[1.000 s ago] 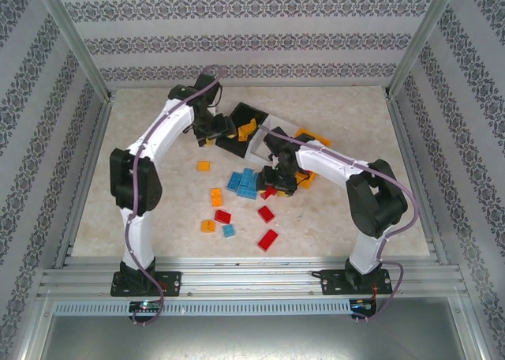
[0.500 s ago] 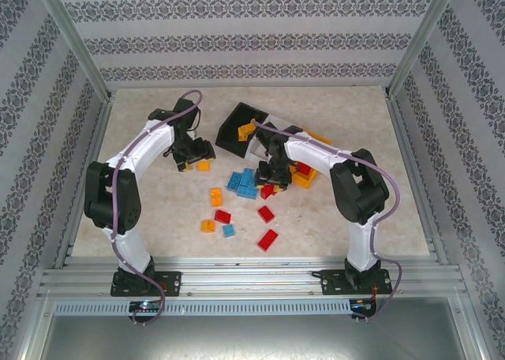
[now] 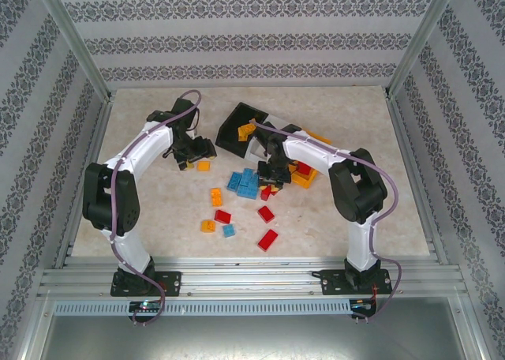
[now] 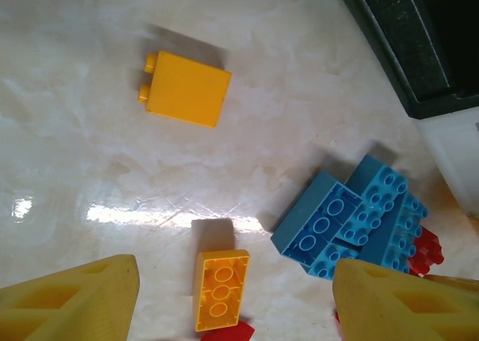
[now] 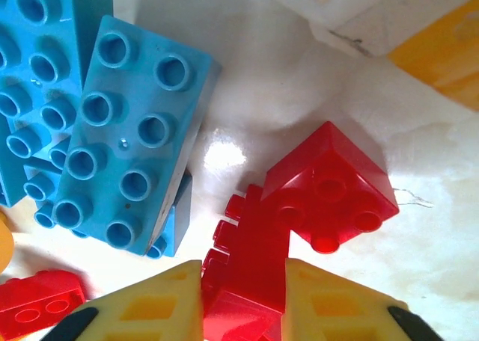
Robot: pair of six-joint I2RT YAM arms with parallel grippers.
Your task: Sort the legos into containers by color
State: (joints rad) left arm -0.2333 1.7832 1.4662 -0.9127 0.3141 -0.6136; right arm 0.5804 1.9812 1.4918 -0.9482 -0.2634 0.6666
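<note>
My right gripper [image 5: 243, 277] is shut on a red lego [image 5: 251, 259] that lies among others on the table, both pads touching its sides. A second red brick [image 5: 329, 188] sits just beyond it, and blue bricks [image 5: 127, 131] lie to the left. My left gripper [image 4: 236, 281] hangs open above the table, over an upside-down orange-yellow brick [image 4: 221, 290]; another orange-yellow brick [image 4: 183, 89] lies farther off. From above, the left gripper [image 3: 193, 151] is left of the tilted black bin [image 3: 233, 123], and the right gripper [image 3: 272, 174] is near the orange bin [image 3: 314, 170].
The white bin [image 3: 262, 139] stands between the black and orange ones. Loose bricks are scattered mid-table: a blue cluster [image 3: 245, 182], orange ones [image 3: 216, 196], red ones [image 3: 268, 239]. Metal frame posts and patterned walls enclose the table.
My left gripper has come back from the black bin to the table by the orange-yellow brick. The right arm has shifted and its gripper has settled on the red brick.
</note>
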